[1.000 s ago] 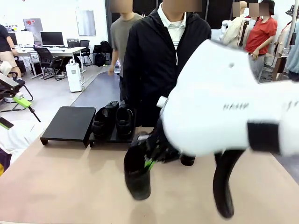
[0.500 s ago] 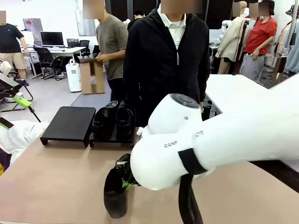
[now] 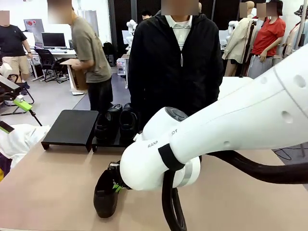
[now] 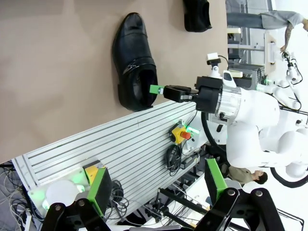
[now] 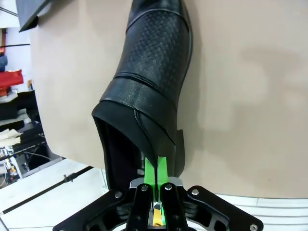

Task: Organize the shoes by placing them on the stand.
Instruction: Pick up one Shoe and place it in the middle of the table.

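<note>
A tan tabletop (image 3: pixel 53 187) fills the foreground. Beyond it lies a pale grey floor (image 3: pixel 53 98) with a darker grey strip (image 3: pixel 119 89) running away down the middle. At far left a white wall (image 3: pixel 36 9) backs a desk (image 3: pixel 60 51) with a dark monitor (image 3: pixel 53 39) and black office chairs (image 3: pixel 48 61). The light is bright and even.
</note>
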Motion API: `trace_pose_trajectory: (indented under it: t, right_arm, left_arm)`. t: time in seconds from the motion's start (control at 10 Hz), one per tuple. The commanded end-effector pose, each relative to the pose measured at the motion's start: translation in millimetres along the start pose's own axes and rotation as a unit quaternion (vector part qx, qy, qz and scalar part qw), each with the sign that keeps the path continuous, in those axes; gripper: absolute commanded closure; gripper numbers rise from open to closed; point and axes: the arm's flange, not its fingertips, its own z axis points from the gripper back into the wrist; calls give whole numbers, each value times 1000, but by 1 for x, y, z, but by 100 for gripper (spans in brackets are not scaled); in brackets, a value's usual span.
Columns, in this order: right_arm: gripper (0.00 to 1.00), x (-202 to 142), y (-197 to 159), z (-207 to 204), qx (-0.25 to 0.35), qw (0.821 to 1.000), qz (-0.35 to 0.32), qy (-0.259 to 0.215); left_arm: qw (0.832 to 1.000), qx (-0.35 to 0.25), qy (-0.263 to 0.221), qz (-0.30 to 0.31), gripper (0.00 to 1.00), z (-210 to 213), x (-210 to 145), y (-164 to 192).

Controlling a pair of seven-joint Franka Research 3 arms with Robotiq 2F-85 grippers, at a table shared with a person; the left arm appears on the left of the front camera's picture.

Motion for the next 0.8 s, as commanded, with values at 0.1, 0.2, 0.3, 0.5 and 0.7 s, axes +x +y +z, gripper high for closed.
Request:
trace_pose_trajectory:
  t: [0.1, 0.2, 0.3, 0.5, 0.7]
  right_arm:
    - [100, 6, 1, 4, 4, 1000, -2, 11]
    - [70, 7, 1, 5, -7, 1000, 4, 12]
    - [11, 9, -1, 4, -13, 1000, 6, 14]
    - [0, 10, -2, 10, -12, 1000, 12, 25]
    - [0, 16, -9, 46, -5, 999, 29, 40]
  left_arm:
    - [1000, 1, 4, 3, 0, 2, -2, 0]
    - [1000, 1, 4, 3, 0, 2, -2, 0]
    - [1000, 1, 4, 3, 0, 2, -2, 0]
    - [1000, 1, 4, 3, 0, 2, -2, 0]
    - [1000, 1, 4, 3, 0, 2, -2, 0]
